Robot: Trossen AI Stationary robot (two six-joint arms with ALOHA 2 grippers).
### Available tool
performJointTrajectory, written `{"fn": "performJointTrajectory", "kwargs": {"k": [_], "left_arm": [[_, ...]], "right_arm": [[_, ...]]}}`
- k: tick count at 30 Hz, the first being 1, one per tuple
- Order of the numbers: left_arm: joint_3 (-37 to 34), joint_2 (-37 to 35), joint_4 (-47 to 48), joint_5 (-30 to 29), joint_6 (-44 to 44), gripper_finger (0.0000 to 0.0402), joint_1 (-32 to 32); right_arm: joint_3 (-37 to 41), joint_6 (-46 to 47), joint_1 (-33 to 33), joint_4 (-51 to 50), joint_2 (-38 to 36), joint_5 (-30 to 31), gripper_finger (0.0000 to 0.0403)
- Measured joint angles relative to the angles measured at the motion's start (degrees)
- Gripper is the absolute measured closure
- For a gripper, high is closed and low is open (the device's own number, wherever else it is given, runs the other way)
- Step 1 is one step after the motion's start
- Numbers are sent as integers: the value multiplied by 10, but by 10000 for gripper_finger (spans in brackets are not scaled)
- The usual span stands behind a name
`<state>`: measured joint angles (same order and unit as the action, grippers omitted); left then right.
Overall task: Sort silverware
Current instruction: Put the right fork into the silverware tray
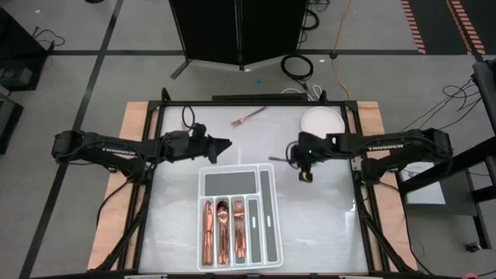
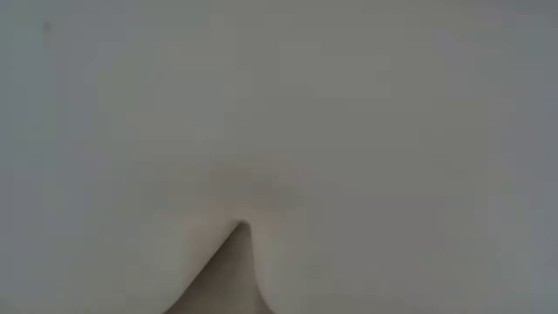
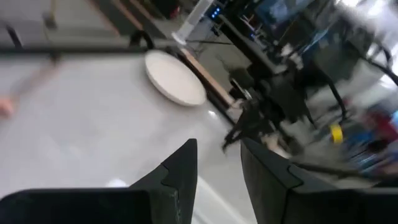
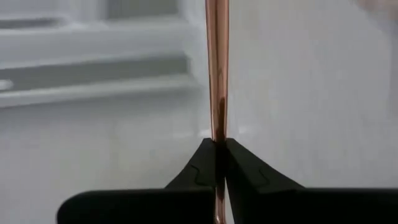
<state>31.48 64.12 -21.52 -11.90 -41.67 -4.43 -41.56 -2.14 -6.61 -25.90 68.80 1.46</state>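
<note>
1. Silverware: three groups of copper pieces already lying in the long slots of the white divided tray [image 1: 266, 192], at its left side [image 1: 222, 229]; one fork [image 1: 248, 116] loose on the table near the far edge, well apart from the tray; one slim copper piece [image 4: 217, 68] pinched in the right gripper [image 4: 217, 144].
2. Right gripper: over the table right of the tray's far end, just this side of the round white plate [image 1: 322, 121]. Fingers closed tight on the copper piece; handle running straight out from between the tips in the wrist view. Fork, knife or spoon: cannot tell, working end hidden.
3. Left gripper [image 1: 223, 145]: hanging idle over the table left of the tray's far end, fingers partly apart, nothing between them.
4. Low view: blank, nothing usable.
5. Risks, judged only:
   - Grip sits near one end of a smooth, thin handle; piece likely to pivot or slide between the pads during the carry.
   - Type unconfirmed; wrong slot possible.
   - Long overhang could strike the tray wall on lowering and jolt the sorted pieces.
   - Left gripper close by; possible brush with it on the way to the left slots.
</note>
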Motion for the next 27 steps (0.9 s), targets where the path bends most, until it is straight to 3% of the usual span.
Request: {"fn": "performJointTrajectory", "kwargs": {"k": [6, 12, 22, 27], "left_arm": [[0, 12, 4, 103, -196, 278, -29], [1, 66, 11, 160, -312, 278, -33], [33, 175, -40, 269, -374, 278, 25], [37, 192, -27, 280, -375, 278, 53]], "right_arm": [[-68, -132, 89, 14, 50, 40, 400], [-172, -226, 145, 23, 153, 74, 400], [-322, -349, 184, -7, 314, 78, 400], [-363, -361, 185, -5, 350, 93, 400]]}}
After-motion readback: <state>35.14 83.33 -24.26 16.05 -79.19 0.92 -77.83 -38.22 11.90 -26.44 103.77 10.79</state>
